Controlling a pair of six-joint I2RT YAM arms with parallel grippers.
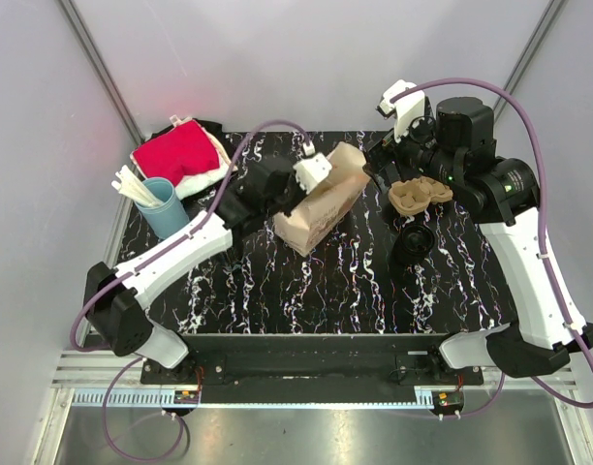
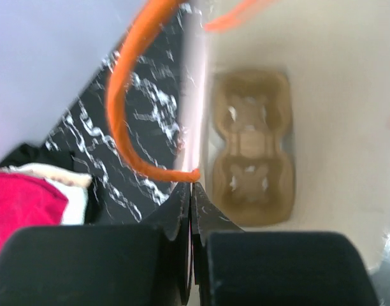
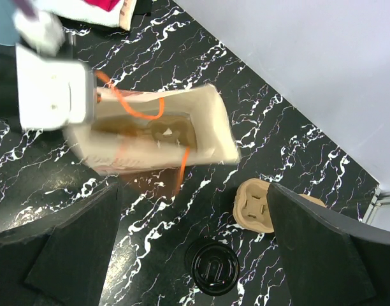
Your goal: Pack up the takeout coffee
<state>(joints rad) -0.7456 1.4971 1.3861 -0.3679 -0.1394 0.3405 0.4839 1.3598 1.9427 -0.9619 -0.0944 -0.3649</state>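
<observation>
No brand, label or legible writing on anything; the black lidded cup [image 3: 214, 268] carries only a raised curl on its lid, unreadable. Left gripper [image 2: 192, 191]: jaws pinched fully together on the rim of the paper bag [image 1: 321, 208], right where one orange handle [image 2: 115, 108] meets the paper. The bag is upright, long axis running from near-left to far-right in the top view, open mouth pointing up and toward the right arm. Deep inside, straight ahead of the left jaws, a cup carrier [image 2: 252, 146] lies flat against the bag's bottom, its two wells in line, long axis pointing away from the jaws. Right gripper [image 3: 194, 197]: jaws spread wide, holding nothing, hanging above the table. Bag mouth sits ahead of these jaws and toward the left finger. A second carrier [image 3: 252, 207] rests on the table just inside the right finger, partly hidden by it. The cup stands upright below the gap, close to that second carrier, apart from the bag.
</observation>
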